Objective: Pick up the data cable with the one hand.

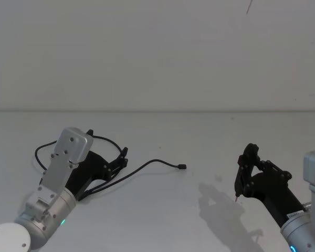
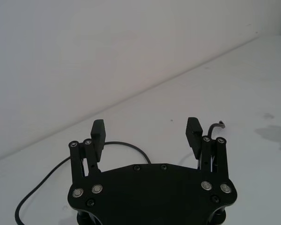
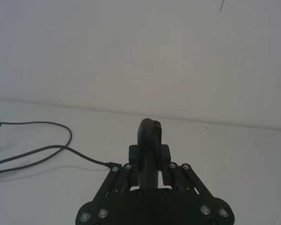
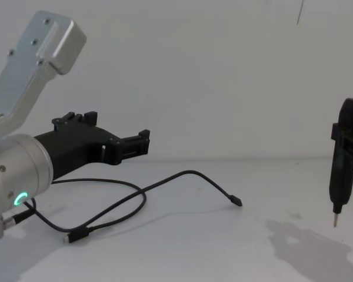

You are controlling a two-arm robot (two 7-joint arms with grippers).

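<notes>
A white surface [image 1: 210, 157] carried a looped thin black data cable [image 1: 147, 167] beneath the wide-open left end effector [image 1: 124, 157]; the right end effector [image 3: 150, 159] clamped a black pen-shaped tool [image 4: 341, 170].

The left gripper [image 2: 146, 127] occupied the foreground, its jaws spread wide apart. The data cable [image 2: 124, 143] lay on the white table [image 2: 253, 84], curving behind the black fingers [image 2: 98, 133]. One cable end [image 2: 221, 123] showed just beside the other finger.
</notes>
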